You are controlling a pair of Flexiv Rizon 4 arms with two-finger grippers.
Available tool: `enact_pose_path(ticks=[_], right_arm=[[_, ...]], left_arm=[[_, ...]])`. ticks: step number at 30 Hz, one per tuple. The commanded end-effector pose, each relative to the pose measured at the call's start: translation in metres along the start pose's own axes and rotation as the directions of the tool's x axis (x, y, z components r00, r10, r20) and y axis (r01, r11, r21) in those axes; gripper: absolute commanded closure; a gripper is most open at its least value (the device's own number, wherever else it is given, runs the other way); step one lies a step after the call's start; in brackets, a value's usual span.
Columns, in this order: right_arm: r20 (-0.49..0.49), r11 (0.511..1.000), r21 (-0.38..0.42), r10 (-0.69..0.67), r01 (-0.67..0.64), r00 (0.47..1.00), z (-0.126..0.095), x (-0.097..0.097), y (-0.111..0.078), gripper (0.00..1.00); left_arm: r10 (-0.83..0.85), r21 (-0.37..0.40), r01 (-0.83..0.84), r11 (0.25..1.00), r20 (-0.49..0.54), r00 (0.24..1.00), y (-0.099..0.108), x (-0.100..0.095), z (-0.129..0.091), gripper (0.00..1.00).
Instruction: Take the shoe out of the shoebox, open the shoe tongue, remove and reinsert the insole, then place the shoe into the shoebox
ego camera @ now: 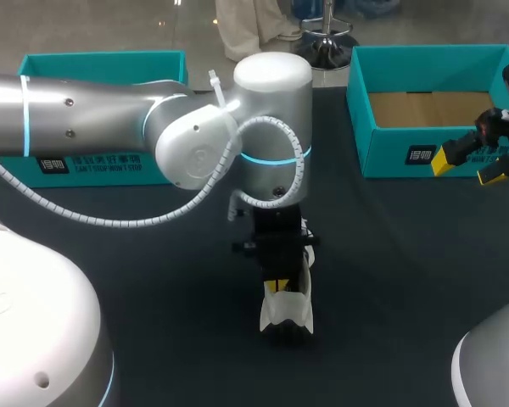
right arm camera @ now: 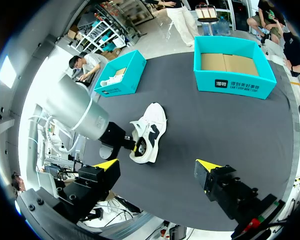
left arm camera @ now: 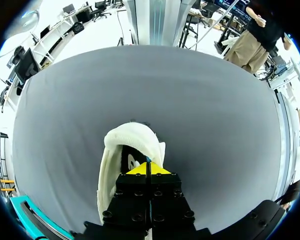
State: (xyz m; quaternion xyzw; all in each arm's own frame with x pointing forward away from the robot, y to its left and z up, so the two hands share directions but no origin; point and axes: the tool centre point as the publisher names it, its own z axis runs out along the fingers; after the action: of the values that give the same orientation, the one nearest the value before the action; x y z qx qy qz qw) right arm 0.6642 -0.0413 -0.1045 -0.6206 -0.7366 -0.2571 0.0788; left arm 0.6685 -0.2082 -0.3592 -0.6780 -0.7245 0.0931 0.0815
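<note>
Our table has a dark top. At its far edge stand two teal boxes, the left box and the right box, one towards each far corner with a gap between them. A broad stretch of dark table lies between these boxes and the single shoe, which sits near the middle of the table, well apart from both. We count one shoe, two boxes and our two arms. Our left arm comes in from the left and reaches to the middle. Our left gripper points down into the shoe's opening with its yellow tips pressed together; we cannot tell whether anything is pinched between them. Our right gripper hangs near the table's right edge, just in front of the right box, with its fingers spread wide and nothing between them. The shoe is white with black patches along its side. The right box shows a brown cardboard floor, and something white lies in the left box.
</note>
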Motion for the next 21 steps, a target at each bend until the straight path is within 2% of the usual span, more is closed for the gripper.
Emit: enact_pose_path(ticks=[1,12,21], right_arm=[[0.002,1.0,0.008,0.002,-0.002,1.0,0.001,0.0,0.004,0.0],[0.002,1.0,0.008,0.002,-0.002,1.0,0.001,0.0,0.004,0.0],[0.002,1.0,0.008,0.002,-0.002,1.0,0.001,0.0,0.004,0.0]], left_arm=[[-0.006,0.002,0.006,1.0,-0.015,1.0,0.004,-0.011,0.01,1.0],[0.026,-0.006,-0.027,1.0,-0.028,0.999,0.001,-0.011,0.005,1.0],[0.032,-0.004,-0.033,0.999,-0.09,0.995,0.009,-0.015,0.038,1.0]])
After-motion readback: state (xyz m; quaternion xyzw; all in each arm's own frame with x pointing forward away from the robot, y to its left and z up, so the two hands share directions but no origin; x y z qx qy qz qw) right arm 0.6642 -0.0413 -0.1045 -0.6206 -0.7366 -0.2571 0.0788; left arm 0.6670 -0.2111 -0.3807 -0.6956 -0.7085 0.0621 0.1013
